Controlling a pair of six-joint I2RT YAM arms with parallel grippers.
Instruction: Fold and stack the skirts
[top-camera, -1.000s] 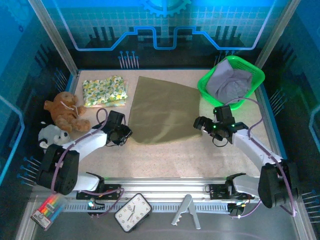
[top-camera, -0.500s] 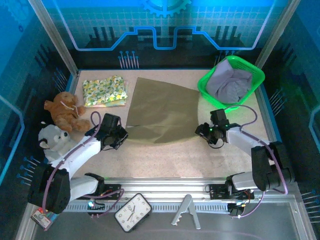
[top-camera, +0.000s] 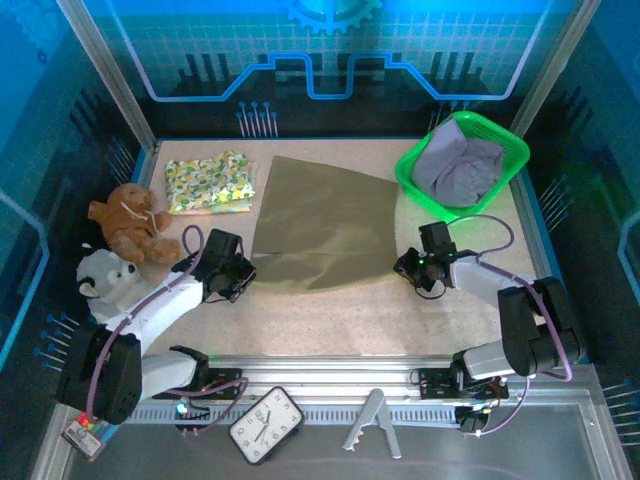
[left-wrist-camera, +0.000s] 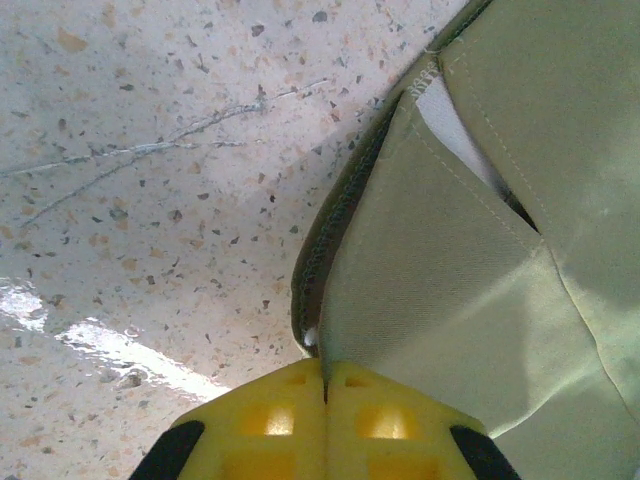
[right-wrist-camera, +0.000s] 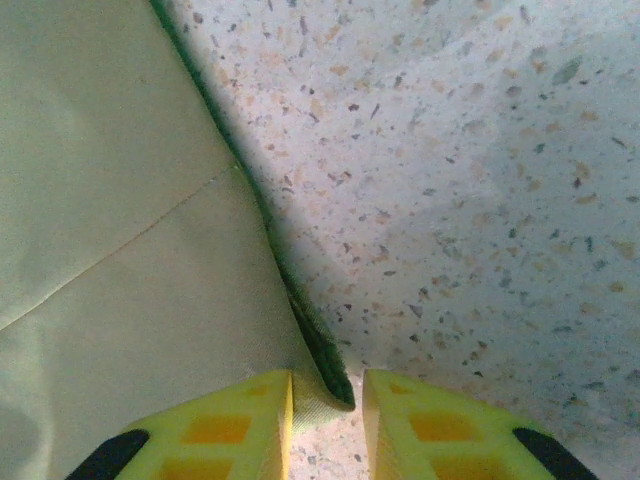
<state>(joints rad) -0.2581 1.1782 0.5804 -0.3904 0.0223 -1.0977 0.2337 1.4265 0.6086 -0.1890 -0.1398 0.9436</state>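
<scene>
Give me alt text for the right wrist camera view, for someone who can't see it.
The right claw straddles a corner of the olive skirt, its yellow fingers standing apart on either side of the hem, with speckled tabletop beside the cloth.

The olive-khaki skirt (top-camera: 320, 225) is plain; the floral skirt (top-camera: 208, 182) is pale yellow-green. The basket (top-camera: 408, 178) is green, the table (top-camera: 330, 315) speckled beige.
</scene>
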